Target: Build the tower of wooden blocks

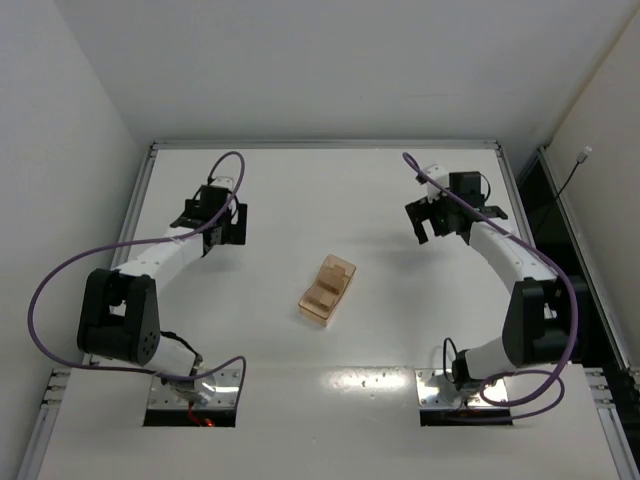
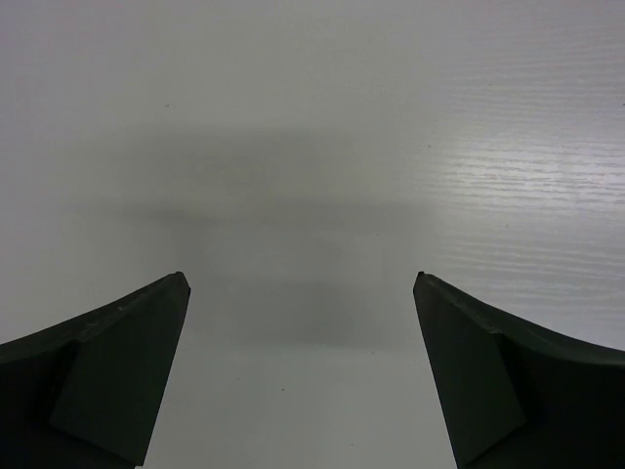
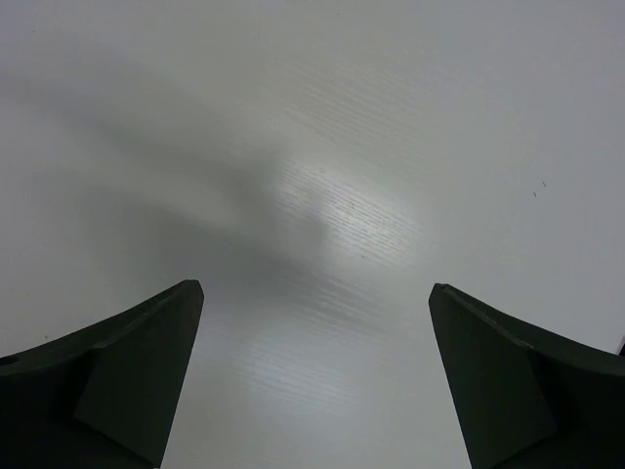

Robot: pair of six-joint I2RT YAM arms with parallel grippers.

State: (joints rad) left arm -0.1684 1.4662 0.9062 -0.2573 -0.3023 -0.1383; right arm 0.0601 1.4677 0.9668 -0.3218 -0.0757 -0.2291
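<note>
White flat table, plain white walls around it. You've got the left arm's black two-finger gripper parked over the left half of the table, with a purple cable looping off the arm. Your left wrist view has that left gripper with both dark fingers spread wide, only bare tabletop and shadow between them, gripping nothing.

Centre of the table: translucent orange plastic tray, lying at a slight angle, well apart from both of your grippers. The light tan wood blocks sit inside it. They are too small to count, and I cannot tell whether any are stacked.

On the right side, your right arm's black two-finger gripper hangs over the table. In the wrist view the right gripper is also spread wide, with glossy bare table and nothing pinched.
</note>
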